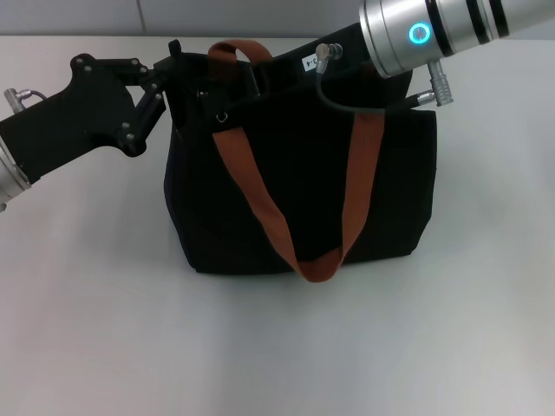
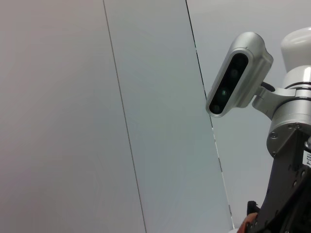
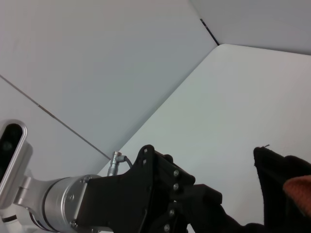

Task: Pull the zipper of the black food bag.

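Observation:
The black food bag (image 1: 295, 182) stands upright in the middle of the table, with its brown-orange straps (image 1: 260, 208) hanging down the front. My left gripper (image 1: 179, 76) is at the bag's top left corner and looks closed on the fabric edge; the right wrist view shows it (image 3: 194, 204) meeting the black fabric (image 3: 279, 174). My right gripper (image 1: 260, 74) reaches in from the upper right over the bag's top edge, black against black. The left wrist view shows the right gripper's body (image 2: 286, 194). The zipper pull is hidden.
The white table (image 1: 277, 347) lies around the bag. A grey panelled wall (image 2: 97, 116) stands behind it. The right arm's silver wrist with a cyan light ring (image 1: 420, 33) and its cable (image 1: 364, 104) hang over the bag's top right.

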Robot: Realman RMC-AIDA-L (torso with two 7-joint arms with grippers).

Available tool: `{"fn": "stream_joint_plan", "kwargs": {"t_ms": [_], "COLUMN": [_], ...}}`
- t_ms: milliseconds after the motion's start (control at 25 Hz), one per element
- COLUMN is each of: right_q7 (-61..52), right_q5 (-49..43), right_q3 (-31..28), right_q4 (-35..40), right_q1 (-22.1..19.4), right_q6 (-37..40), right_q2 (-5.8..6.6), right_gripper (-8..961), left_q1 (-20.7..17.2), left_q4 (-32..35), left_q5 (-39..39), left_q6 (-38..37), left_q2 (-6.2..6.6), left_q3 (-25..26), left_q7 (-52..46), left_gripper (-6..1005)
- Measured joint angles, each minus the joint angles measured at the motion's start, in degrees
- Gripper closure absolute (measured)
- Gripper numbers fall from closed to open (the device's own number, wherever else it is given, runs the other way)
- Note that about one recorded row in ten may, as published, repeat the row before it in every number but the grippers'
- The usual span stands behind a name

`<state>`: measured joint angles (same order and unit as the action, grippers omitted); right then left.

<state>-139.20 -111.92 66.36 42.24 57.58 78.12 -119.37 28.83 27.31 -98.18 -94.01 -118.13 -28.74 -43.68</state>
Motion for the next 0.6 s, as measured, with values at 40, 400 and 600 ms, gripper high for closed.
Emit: {"fn": "stream_joint_plan", "kwargs": {"t_ms": [40,400,600], "right_q7": [0.1,-1.68,-2.81], "right_q5": [-0.07,-3.08,-4.04], "right_q3": [0.0,0.64,0.66], "right_q4": [0.03,3.3,4.8], "right_q1": [-0.01,-0.4,-1.09], "right_q6": [0.01,0.57,0.81], "right_q2": [0.0,0.01,0.01], "right_gripper": [943,954,954], "left_q1": [0.0,-0.16,-0.42], "left_q4": [-0.03,-0.09,-0.17], "left_q5": [0.0,-0.02,0.23], "left_q6": [0.02,-0.07,-0.2], "left_q2": [0.0,0.06,0.17], "left_q3": [0.0,0.82,0.85], "left_q7": [0.0,0.0,0.0], "left_gripper": [956,955,954]}}
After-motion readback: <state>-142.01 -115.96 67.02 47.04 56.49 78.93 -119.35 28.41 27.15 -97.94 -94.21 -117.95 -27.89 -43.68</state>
